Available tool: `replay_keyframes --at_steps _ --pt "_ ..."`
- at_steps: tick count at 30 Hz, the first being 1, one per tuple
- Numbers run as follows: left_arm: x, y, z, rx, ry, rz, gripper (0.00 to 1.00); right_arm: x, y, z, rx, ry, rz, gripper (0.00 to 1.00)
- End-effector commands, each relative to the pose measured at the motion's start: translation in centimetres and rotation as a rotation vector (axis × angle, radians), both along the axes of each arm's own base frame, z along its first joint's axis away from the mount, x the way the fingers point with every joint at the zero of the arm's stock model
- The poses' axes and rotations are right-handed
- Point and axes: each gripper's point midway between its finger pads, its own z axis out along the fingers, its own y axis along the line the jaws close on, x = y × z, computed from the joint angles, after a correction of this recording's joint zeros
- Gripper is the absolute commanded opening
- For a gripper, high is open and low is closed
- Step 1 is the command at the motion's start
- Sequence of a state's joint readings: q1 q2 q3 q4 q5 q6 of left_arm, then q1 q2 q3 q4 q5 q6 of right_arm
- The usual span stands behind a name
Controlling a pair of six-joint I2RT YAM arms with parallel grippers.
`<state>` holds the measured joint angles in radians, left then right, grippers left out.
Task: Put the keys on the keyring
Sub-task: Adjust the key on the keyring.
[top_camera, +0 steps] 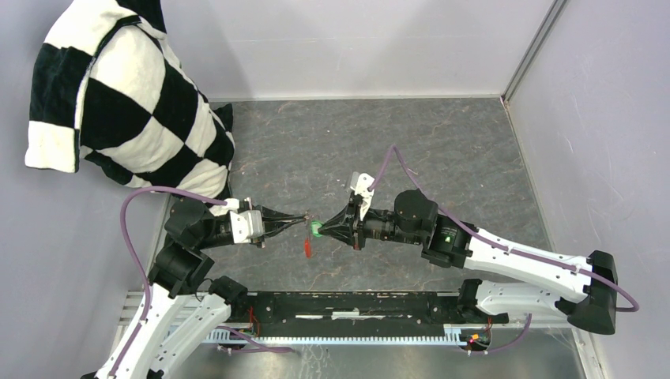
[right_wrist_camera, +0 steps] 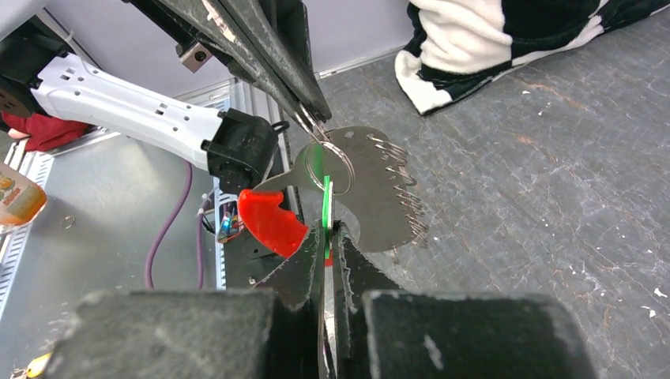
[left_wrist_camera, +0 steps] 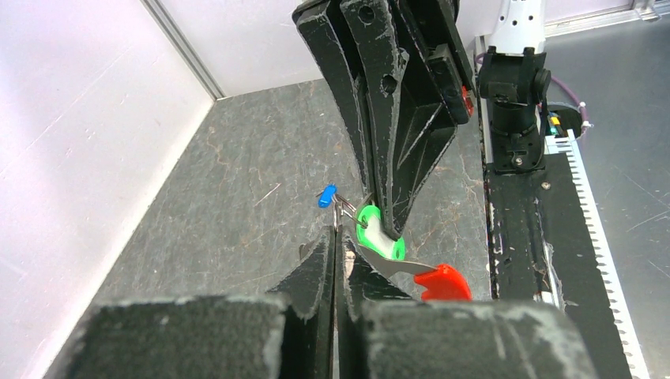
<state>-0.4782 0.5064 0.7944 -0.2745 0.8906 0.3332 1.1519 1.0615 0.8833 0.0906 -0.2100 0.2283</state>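
- Two claws meet tip to tip over the bench [top_camera: 442,150]: left claw [top_camera: 305,219] pinches the keyring [right_wrist_camera: 338,158], right claw [top_camera: 320,229] pinches the green key [left_wrist_camera: 378,234] against it.
- Red tag [top_camera: 306,249] dangles; pillow [top_camera: 126,103] and walls [top_camera: 600,118] well apart.

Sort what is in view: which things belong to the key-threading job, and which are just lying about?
Job: keyring in the left gripper; green key in the right gripper; blue key beside the ring; red tag.
Just lying about: black-and-white checked cushion; toothed rail by the arm bases.
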Motion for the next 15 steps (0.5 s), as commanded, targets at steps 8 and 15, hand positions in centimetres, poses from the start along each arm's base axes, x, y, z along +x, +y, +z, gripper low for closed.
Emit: replay_keyframes --at_steps 8,15 --pt "-0.1 -0.1 1.3 -0.036 -0.027 -0.003 0.02 -1.4 0.2 -0.1 -0.039 -0.008 0.083 0.11" --pt "-0.7 -0.2 0.8 -0.007 -0.023 -0.042 0.02 -1.1 0.3 2.4 -0.009 -0.066 0.084 0.44"
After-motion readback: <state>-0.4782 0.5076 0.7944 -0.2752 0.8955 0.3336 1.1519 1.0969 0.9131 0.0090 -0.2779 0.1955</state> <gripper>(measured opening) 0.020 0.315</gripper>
